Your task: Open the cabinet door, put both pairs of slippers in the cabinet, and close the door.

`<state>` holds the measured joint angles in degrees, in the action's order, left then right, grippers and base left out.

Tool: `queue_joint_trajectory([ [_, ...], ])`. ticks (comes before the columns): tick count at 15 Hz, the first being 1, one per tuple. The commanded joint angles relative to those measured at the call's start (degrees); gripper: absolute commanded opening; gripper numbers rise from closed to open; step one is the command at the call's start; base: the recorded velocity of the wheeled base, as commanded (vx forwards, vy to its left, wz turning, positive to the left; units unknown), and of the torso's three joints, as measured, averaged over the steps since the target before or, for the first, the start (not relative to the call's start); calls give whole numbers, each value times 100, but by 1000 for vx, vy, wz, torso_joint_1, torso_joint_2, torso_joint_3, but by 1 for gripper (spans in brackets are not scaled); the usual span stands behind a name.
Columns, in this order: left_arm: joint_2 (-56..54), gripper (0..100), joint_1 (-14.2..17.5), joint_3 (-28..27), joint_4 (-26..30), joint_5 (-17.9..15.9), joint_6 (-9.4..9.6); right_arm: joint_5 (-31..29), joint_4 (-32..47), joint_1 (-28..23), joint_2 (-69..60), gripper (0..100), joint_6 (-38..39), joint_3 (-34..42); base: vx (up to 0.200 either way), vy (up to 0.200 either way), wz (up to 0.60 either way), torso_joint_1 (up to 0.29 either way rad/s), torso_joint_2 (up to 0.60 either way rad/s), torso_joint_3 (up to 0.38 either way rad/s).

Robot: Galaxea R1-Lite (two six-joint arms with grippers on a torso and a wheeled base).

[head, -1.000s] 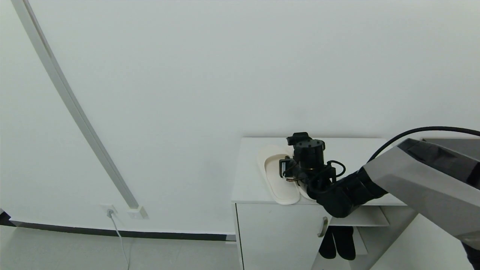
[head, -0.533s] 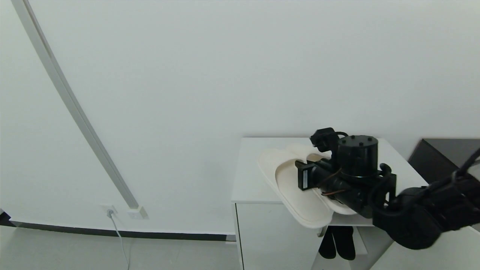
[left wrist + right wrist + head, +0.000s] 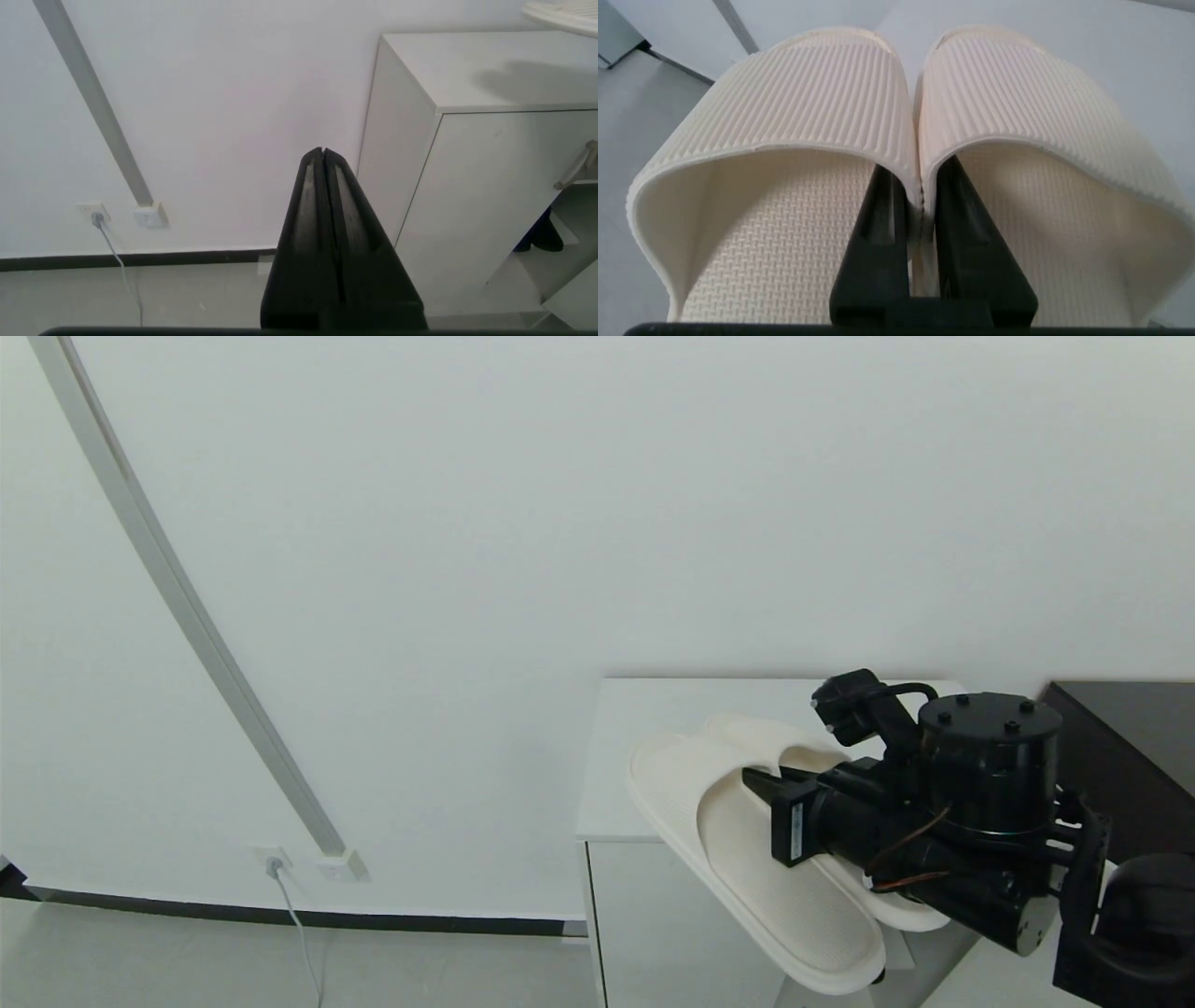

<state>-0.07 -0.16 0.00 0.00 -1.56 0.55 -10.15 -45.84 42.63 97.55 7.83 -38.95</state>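
right gripper (image 3: 920,198) pinches cream slippers (image 3: 796,105)

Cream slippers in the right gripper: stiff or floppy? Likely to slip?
Probably fairly stiff: the slippers jut out from the right gripper without sagging. Likely light, since one pinch on the adjoining straps carries both. The ribbed straps should resist slipping, though the pair might pivot.

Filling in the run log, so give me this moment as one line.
right gripper: shut on cream slippers, both straps pinched, held above cabinet | left gripper: shut, empty | placing: not yet done
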Motion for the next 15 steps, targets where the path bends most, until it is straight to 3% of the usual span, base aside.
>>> queue_joint_trajectory([
  [1, 7, 0, 7, 0, 0, -2, -2, -13, -13, 26, -34, 0, 0, 10, 0, 0, 0, 0, 0, 0],
  [6, 7, 0, -2, 0, 0, -2, -2, -13, -13, 44, -25, 0, 0, 80, 0, 0, 0, 0, 0, 0],
  [15, 7, 0, -2, 0, 0, 7, -11, -30, -22, 96, -8, 0, -9, 98, -200, 0, 0, 2, 1, 1],
])
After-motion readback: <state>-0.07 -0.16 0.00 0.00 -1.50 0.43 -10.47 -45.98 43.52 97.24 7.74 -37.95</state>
